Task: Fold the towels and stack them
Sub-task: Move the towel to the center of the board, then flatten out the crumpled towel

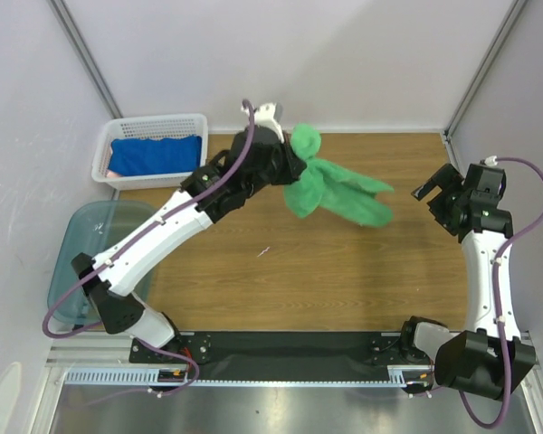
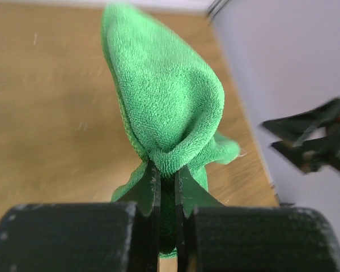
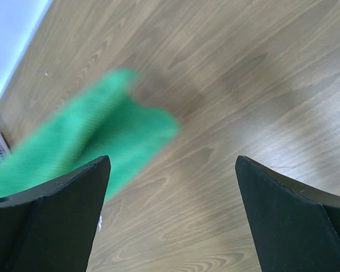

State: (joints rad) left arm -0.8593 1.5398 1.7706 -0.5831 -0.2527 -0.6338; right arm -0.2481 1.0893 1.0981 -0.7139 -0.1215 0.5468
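Early, I judge: the left gripper [image 2: 167, 170] pinches the unfolded green towel [image 1: 339, 190] aloft near the far edge of the table [image 1: 281, 280]. The right gripper [image 3: 173, 164] gapes empty by the right edge. A blue towel [image 1: 158, 155] lies in the white basket [image 1: 102, 158].

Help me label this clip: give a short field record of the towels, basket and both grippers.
green towel: pinched at one end, hanging over the table
left gripper: shut on green towel
right gripper: open, empty, apart from the towel
blue towel: lying in the basket
basket: white, far left corner
folding: not yet done
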